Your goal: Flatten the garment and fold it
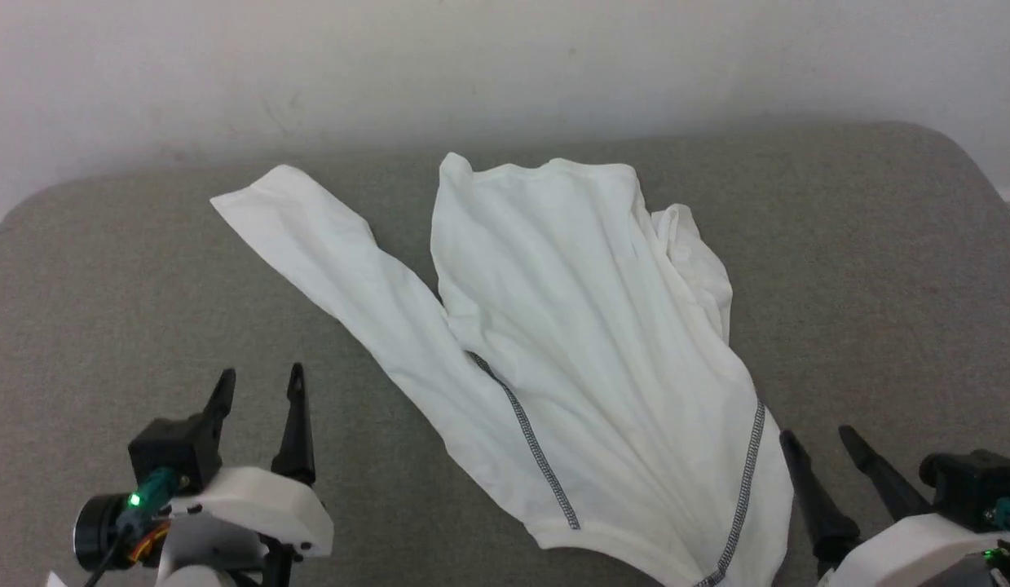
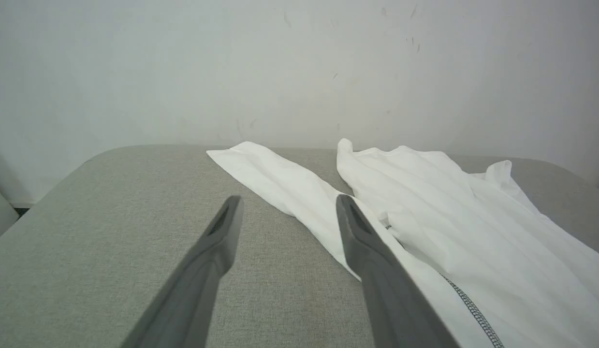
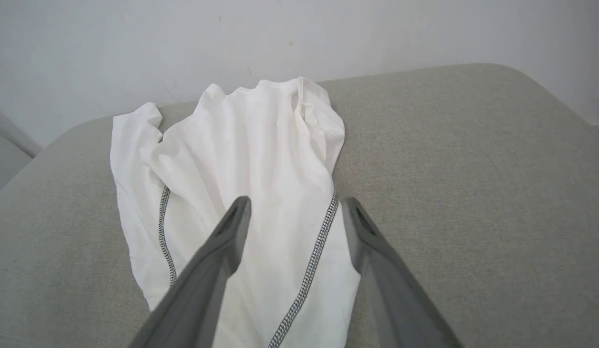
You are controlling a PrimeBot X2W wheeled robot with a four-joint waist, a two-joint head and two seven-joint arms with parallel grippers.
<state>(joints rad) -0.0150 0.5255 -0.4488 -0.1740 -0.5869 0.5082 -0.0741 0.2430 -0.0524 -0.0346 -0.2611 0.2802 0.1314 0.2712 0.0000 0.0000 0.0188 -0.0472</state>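
The garment [image 1: 586,326] lies on the grey cloth-covered surface [image 1: 105,326], roughly in the middle and running from the near edge toward the wall [image 1: 472,73]. Its body is spread out but creased, with long folds fanning away from the near end. One sleeve [image 1: 333,261] stretches flat and diagonally toward the far left, joined to the body on its left side. Along the body's right edge a bunched fold of cloth [image 1: 692,253] sits crumpled against it. Two dark zigzag seams run across the near part of the white fabric: a left seam [image 1: 529,440] and a right seam [image 1: 745,481].

The left end effector [image 1: 260,379] hangs over bare surface at the near left, well apart from the garment's body and near the sleeve, fingers spread with only grey cloth between them. In the left wrist view, the left end effector [image 2: 288,200] points toward the sleeve, which lies just past its right finger.

The right end effector [image 1: 816,438] is at the near right, just beside the garment's edge by the right seam, fingers also spread and gripping nothing. In the right wrist view, the right end effector [image 3: 297,200] straddles that edge, one finger over white fabric and the other over bare surface.
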